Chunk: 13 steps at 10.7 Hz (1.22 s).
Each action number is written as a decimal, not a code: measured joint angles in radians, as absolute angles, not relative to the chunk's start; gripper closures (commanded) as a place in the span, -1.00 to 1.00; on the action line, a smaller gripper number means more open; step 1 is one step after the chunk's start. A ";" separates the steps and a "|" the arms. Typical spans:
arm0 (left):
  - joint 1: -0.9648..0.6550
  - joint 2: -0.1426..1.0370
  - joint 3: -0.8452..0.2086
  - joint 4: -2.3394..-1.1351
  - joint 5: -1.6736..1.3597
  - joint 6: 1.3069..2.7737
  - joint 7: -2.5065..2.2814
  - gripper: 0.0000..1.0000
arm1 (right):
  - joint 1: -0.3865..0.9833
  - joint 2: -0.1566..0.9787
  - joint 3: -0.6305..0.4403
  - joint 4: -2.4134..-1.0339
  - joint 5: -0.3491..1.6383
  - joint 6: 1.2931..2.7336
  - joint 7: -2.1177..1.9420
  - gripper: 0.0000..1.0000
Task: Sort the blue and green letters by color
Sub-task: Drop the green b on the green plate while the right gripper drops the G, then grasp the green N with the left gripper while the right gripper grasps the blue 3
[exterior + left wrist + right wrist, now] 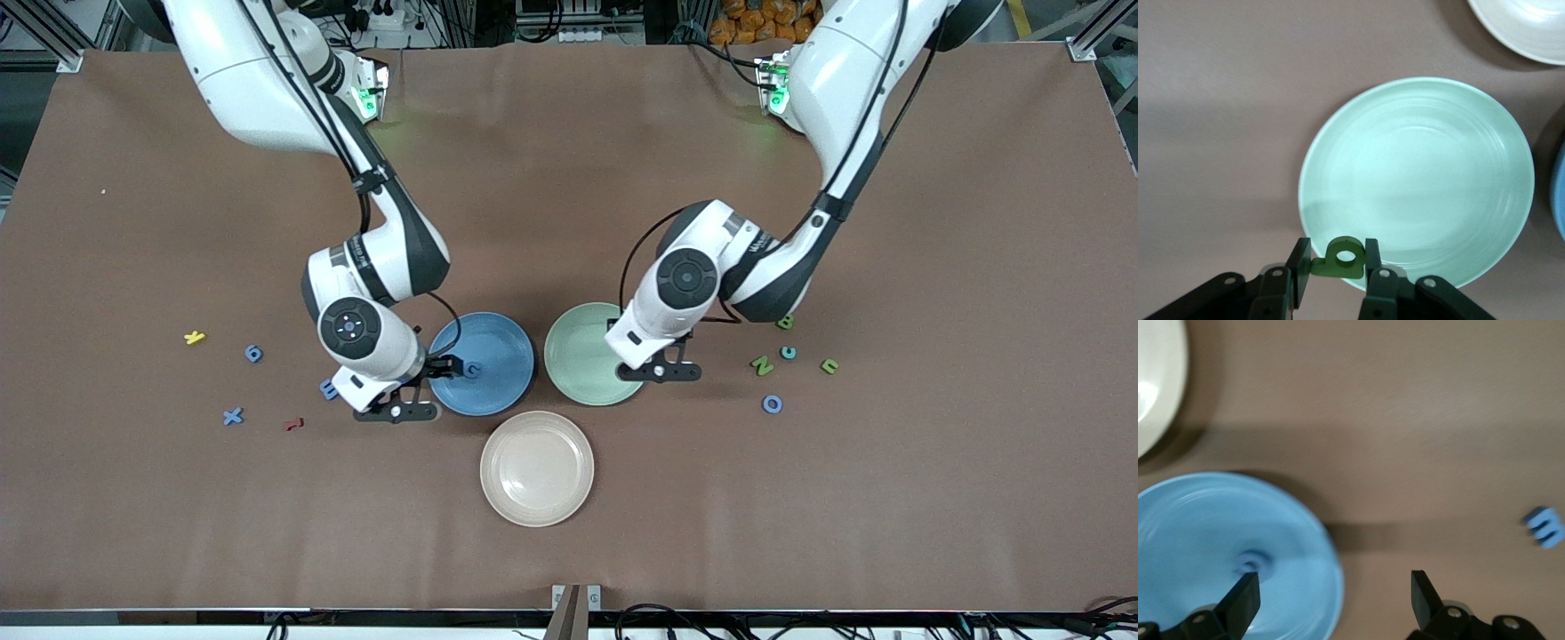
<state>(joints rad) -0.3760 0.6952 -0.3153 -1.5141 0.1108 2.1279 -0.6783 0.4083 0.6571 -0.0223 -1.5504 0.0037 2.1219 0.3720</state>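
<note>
The left gripper (1337, 263) was found clamped on a green letter (1340, 261) by its flat edges, over the rim of the green plate (1418, 173). The right gripper (1331, 593) was found wide open and empty over the blue plate (498, 351), where a blue letter (473, 370) lay. The letters were judged light, stiff and thin, best pinched across their edges.
</note>
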 measured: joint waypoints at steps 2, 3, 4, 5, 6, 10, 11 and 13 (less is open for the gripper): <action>-0.397 0.723 -0.315 -1.507 0.111 2.161 -0.720 -0.82 | 0.371 0.657 -0.022 -1.540 -0.024 2.122 0.334 -1.00; -0.406 0.732 -0.314 -1.504 0.111 2.167 -0.730 -1.00 | 0.352 0.657 -0.023 -1.537 -0.026 2.122 0.292 -1.00; -0.415 0.736 -0.312 -1.501 0.111 2.168 -0.738 -1.00 | 0.329 0.657 -0.023 -1.537 -0.026 2.122 0.238 -1.00; -0.421 0.737 -0.310 -1.500 0.111 2.168 -0.743 -1.00 | 0.303 0.658 -0.024 -1.537 -0.026 2.122 0.179 -1.00; -0.424 0.737 -0.310 -1.495 0.111 2.168 -0.748 -1.00 | 0.278 0.660 -0.024 -1.537 -0.026 2.124 0.120 -1.00; -0.373 0.696 -0.295 -1.469 0.112 2.111 -0.699 -1.00 | 0.216 0.688 -0.024 -1.540 -0.026 2.183 -0.078 -1.00; -0.326 0.670 -0.293 -1.469 0.112 2.052 -0.595 -1.00 | 0.205 0.701 -0.024 -1.540 -0.026 2.196 -0.136 -1.00; -0.210 0.632 -0.290 -1.479 0.112 1.976 -0.364 -1.00 | 0.192 0.714 -0.024 -1.540 -0.026 2.201 -0.238 -1.00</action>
<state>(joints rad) -0.2095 0.6316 -0.2901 -1.4790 0.1125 1.9758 -0.3637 0.1924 0.7140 -0.0239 -1.5398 -0.0259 2.2011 -0.2380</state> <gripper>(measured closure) 0.000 0.000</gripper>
